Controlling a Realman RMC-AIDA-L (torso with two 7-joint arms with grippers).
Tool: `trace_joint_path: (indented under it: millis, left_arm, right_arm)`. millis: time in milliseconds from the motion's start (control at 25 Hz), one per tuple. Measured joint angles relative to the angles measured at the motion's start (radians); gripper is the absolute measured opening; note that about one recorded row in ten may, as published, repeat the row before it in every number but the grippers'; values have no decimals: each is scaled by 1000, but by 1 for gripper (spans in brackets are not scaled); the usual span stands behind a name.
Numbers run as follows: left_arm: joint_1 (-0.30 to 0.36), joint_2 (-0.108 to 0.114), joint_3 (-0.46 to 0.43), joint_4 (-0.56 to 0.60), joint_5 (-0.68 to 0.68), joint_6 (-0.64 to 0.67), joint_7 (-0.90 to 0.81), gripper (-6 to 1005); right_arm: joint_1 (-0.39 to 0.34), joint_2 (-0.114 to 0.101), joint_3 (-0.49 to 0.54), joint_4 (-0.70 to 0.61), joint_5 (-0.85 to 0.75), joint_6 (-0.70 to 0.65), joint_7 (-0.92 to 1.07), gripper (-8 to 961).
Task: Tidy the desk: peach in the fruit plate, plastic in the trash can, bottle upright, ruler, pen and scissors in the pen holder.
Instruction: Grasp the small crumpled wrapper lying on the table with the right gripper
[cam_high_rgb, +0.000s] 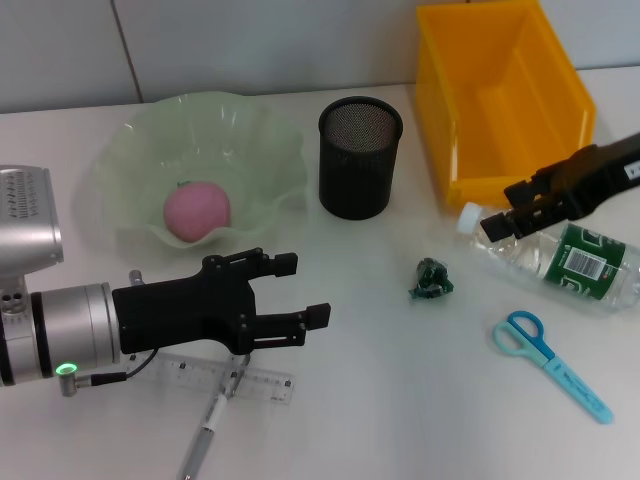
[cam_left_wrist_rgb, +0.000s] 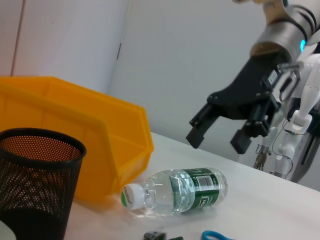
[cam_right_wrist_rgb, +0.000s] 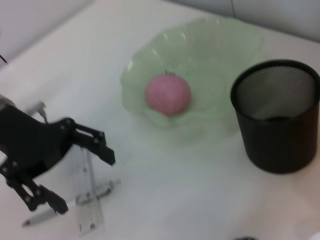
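Observation:
A pink peach (cam_high_rgb: 197, 210) (cam_right_wrist_rgb: 168, 94) lies in the green fruit plate (cam_high_rgb: 250, 140) (cam_right_wrist_rgb: 215, 45). My left gripper (cam_high_rgb: 302, 290) (cam_right_wrist_rgb: 82, 180) hangs open over the clear ruler (cam_high_rgb: 265, 383) (cam_right_wrist_rgb: 89, 210) and the pen (cam_high_rgb: 200, 445) (cam_right_wrist_rgb: 95, 194), which lies across it. The bottle (cam_high_rgb: 565, 257) (cam_left_wrist_rgb: 180, 190) lies on its side. My right gripper (cam_high_rgb: 507, 210) (cam_left_wrist_rgb: 217, 142) is open above its neck, apart from it. The crumpled green plastic (cam_high_rgb: 432, 278) (cam_left_wrist_rgb: 160, 235) and the blue scissors (cam_high_rgb: 550, 365) (cam_left_wrist_rgb: 215, 235) lie on the table. The black mesh pen holder (cam_high_rgb: 360, 155) (cam_left_wrist_rgb: 35, 180) (cam_right_wrist_rgb: 277, 115) stands upright.
The orange bin (cam_high_rgb: 505, 95) (cam_left_wrist_rgb: 85, 135) stands at the back right, just behind the bottle. The white table (cam_high_rgb: 400, 400) runs to the wall at the back.

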Motion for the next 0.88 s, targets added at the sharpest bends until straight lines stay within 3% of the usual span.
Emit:
trace_joint_path:
  millis: [80, 280, 600, 880]
  left_arm:
    - [0, 0, 0, 0, 0, -1, 0, 844]
    - [0, 0, 0, 0, 1, -2, 1, 844]
    - [0, 5, 0, 0, 15, -11, -3, 844]
    - [-4, 5, 0, 0, 17, -19, -8, 844]
  right_arm:
    - [71, 2, -6, 3, -109, -12, 25, 719]
    - [145, 15, -73, 34, -192, 16, 30, 716]
    - [193, 25, -212, 168, -198, 160, 23, 711]
    - [200, 62, -305, 255, -200, 318, -12, 708]
